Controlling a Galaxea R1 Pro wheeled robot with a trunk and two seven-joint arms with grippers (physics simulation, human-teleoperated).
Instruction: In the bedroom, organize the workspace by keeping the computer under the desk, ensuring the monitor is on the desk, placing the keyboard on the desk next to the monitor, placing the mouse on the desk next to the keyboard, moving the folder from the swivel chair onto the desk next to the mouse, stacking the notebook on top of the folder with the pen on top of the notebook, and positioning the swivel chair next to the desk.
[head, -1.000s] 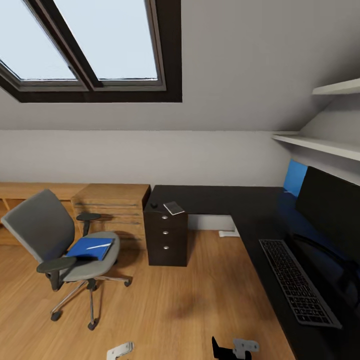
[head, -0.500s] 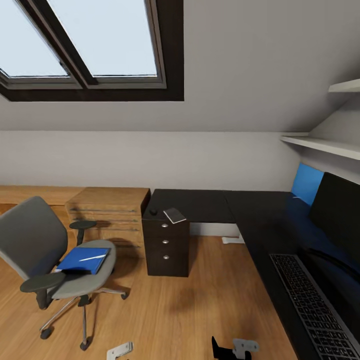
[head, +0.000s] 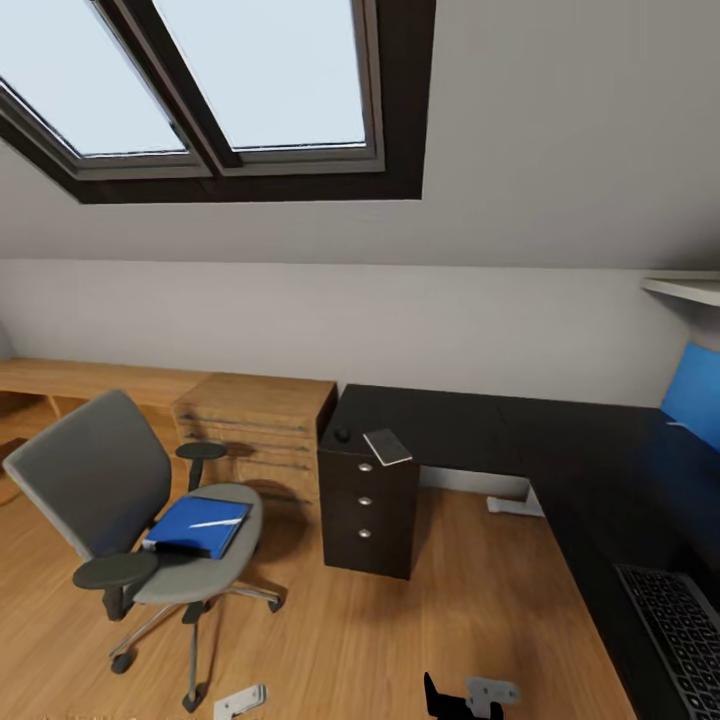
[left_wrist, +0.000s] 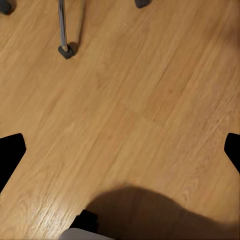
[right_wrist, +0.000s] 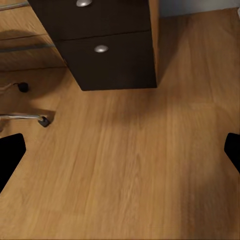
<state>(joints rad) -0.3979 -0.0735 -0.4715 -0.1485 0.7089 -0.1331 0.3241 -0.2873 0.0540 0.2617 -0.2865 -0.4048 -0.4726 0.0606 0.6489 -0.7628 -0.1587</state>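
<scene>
The grey swivel chair (head: 95, 480) stands on the wood floor at the left, apart from the desk (head: 470, 425). On its seat lies the blue folder (head: 190, 530) with the pale pen (head: 218, 523) on top. The small grey-white notebook (head: 387, 446) rests on the desk corner over the drawer unit (head: 368, 510), beside a small dark mouse (head: 342, 435). A corner of the keyboard (head: 680, 625) shows at the lower right. Monitor and computer are out of view. My left gripper (left_wrist: 120, 152) and right gripper (right_wrist: 120, 150) hang open over bare floor, holding nothing.
A low light-wood cabinet (head: 255, 425) stands between chair and drawer unit. A chair castor (left_wrist: 65, 50) is near the left gripper, and another castor (right_wrist: 44, 121) and the drawer fronts (right_wrist: 107, 52) are near the right. Open floor (head: 450, 620) lies ahead.
The camera has turned left: the monitor has left the picture and most of the keyboard with it. Chair, folder and notebook keep their places. Both grippers stay low and open.
</scene>
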